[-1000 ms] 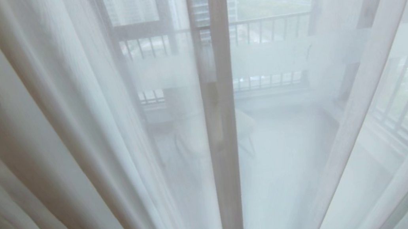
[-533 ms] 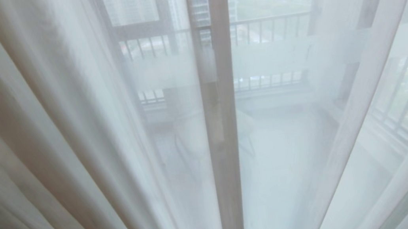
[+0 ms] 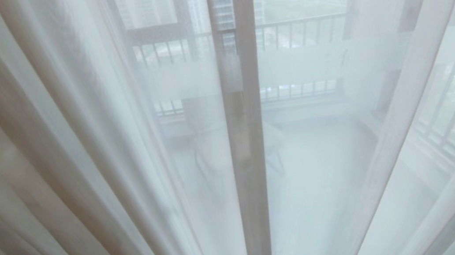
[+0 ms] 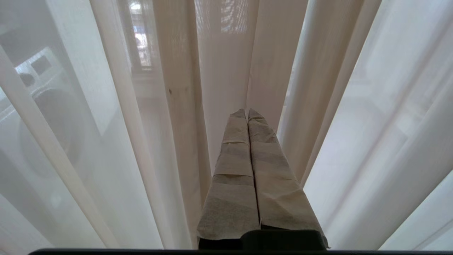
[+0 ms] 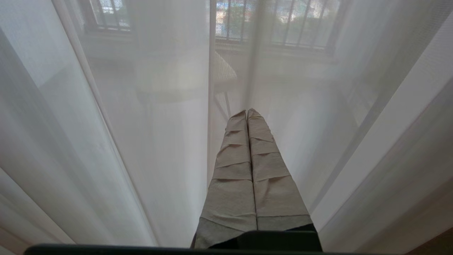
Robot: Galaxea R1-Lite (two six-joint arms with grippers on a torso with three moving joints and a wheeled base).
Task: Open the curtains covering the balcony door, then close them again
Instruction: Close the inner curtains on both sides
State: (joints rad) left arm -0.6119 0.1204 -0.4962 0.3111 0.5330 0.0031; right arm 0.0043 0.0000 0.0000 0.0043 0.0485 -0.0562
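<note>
Left claw (image 4: 246,112): we see tips together at the curtains (image 4: 226,71), no fabric visibly pinched | right claw (image 5: 246,111): together before sheers

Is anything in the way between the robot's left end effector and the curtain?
Nothing visible. In the left wrist view the left end effector has its taped fingers pressed together, tips right at a fold of the sheer curtains. Whether any fabric is pinched cannot be told.

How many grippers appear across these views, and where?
2. The left gripper, shut, points at a beige fold of the curtains; the right gripper, shut, faces the sheers. Neither shows in the head view.
</note>
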